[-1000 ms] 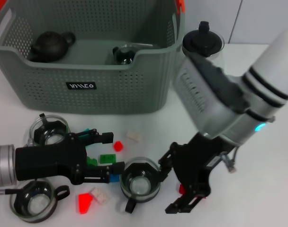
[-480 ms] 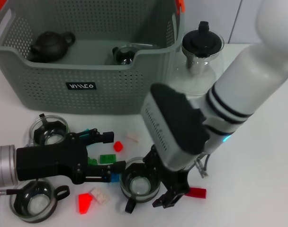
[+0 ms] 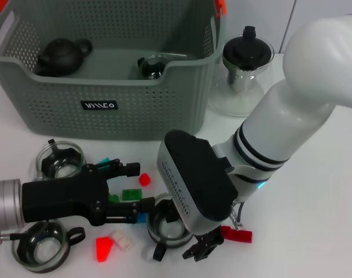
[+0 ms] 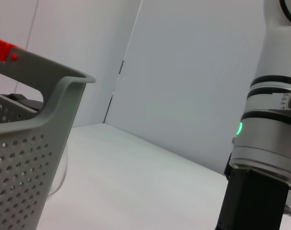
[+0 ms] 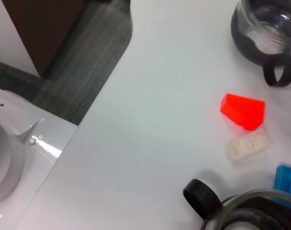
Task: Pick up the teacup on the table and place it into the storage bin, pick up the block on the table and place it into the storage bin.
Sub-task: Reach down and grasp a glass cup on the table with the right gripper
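While the right pincer [image 3: 200,248] hangs low over a glass teacup [image 3: 168,227] at 6 o'clock on the white worktop [image 3: 315,191], its fingers show below the bulky wrist, partly open. The left pincer [image 3: 134,188], at 8 o'clock, is spread wide and holds nothing, with a green block [image 3: 129,194] on the table well below its fingers. The storage bin [image 3: 106,69] sits at 11 o'clock, a dark teapot [image 3: 61,55] inside.
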Controlling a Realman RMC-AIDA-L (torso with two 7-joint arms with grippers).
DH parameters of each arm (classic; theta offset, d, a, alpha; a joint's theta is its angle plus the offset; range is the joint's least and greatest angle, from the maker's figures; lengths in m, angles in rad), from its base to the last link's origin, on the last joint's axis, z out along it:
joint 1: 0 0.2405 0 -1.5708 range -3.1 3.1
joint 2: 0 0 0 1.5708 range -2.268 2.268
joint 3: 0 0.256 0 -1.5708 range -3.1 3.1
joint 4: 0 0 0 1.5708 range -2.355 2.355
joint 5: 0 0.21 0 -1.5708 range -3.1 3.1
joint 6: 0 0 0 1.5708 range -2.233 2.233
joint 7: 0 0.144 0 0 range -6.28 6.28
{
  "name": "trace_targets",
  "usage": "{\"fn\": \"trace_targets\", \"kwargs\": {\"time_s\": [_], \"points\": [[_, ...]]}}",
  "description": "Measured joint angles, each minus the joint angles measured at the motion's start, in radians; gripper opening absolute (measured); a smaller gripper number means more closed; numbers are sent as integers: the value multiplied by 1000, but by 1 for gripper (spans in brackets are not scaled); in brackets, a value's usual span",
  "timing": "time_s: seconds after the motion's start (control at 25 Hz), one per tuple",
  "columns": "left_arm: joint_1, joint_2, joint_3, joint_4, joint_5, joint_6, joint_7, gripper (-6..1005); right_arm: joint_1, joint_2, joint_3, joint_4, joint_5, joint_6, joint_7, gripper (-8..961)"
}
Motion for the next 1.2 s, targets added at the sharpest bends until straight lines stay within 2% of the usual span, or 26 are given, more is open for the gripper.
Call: {"fn": "trace_targets", "kwargs": {"time_s": [0.6, 1.04, 1.16, 1.2], "points": [[2, 0, 0, -10, 0, -1, 6, 909, -1, 2, -35, -4, -8, 22, 35, 599], [2, 0, 0, -10, 0, -2, 6, 909, 10, -1, -59, -10, -38, 9, 68, 355], [2, 0, 0, -10, 0, -2, 6, 909, 11, -3, -52, -11, -37, -5, 68, 124], [2, 0, 0, -10, 0, -2, 6, 909, 11, -3, -48, -11, -35, -13, 68, 110]]}}
